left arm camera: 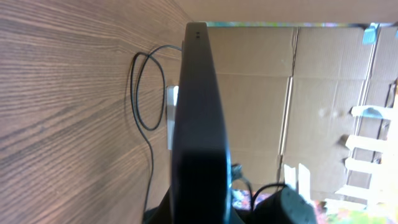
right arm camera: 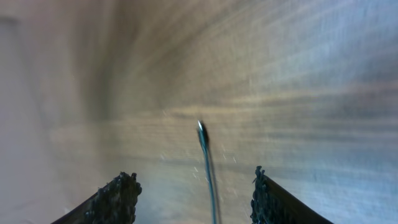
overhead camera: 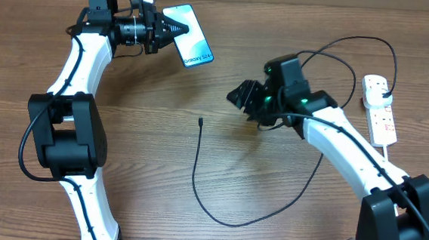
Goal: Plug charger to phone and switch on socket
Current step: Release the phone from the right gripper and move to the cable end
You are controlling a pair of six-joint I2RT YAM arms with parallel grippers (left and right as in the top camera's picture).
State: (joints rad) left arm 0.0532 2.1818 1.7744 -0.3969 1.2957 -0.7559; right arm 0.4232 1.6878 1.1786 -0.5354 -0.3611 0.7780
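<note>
Going from the left, the left gripper [overhead camera: 163,30] sits well up and to the left of the charger's connector tip [overhead camera: 201,121], shut on the edge of the phone [overhead camera: 190,46]. The phone's light blue screen faces the overhead camera, and its long axis slants from upper left down to lower right, toward the tip. In the left wrist view we see the phone [left arm camera: 199,124] edge-on, and we cannot make out its port. The tip lies free on the table [overhead camera: 135,167], and the charger [overhead camera: 195,187] runs straight back from it, then loops round to the right. Just up and to the right of the tip hangs the right gripper [overhead camera: 241,96]. In its own camera its fingers [right arm camera: 118,196] stand apart, and the tip [right arm camera: 201,127] lies ahead between them, pointing away. We judge this arm the nearer one, and the cable's long axis lines up with its reach. Far to the right of the tip lies the socket [overhead camera: 379,109], where the charger's other end arrives.
</note>
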